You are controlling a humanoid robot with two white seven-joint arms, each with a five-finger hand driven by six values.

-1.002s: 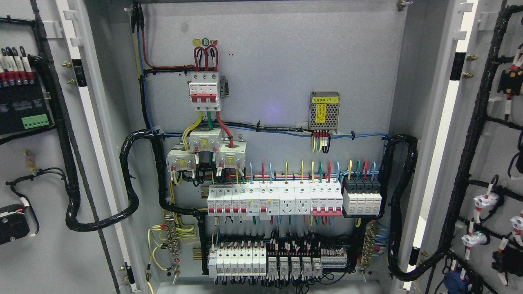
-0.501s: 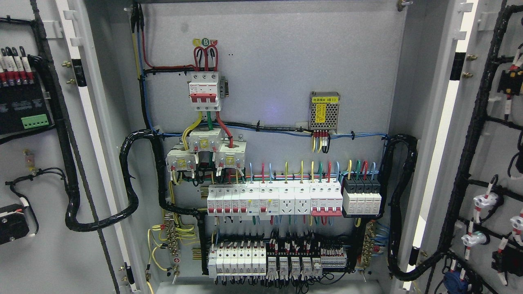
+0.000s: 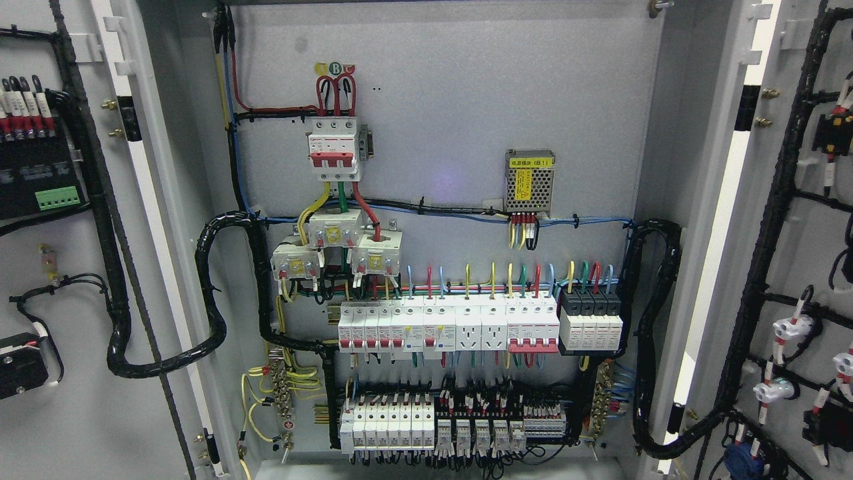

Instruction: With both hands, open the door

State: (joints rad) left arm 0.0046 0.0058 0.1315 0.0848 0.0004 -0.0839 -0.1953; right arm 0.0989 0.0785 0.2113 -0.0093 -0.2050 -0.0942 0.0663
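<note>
A grey electrical cabinet fills the head view with both doors swung wide. The left door (image 3: pixel 66 413) shows its inner face at the picture's left, carrying a black terminal block and cable loom. The right door (image 3: pixel 810 253) stands open at the right, with indicator lamps and black wiring on its inside. Between them the back panel (image 3: pixel 453 113) is exposed. Neither of my hands nor arms shows anywhere in the picture.
On the back panel sit a red-and-white main breaker (image 3: pixel 332 148), a small power supply (image 3: pixel 530 181), a row of white breakers (image 3: pixel 446 325) and lower terminal rows (image 3: pixel 453 423). Thick black cable looms (image 3: pixel 213 293) hang from each side toward the doors.
</note>
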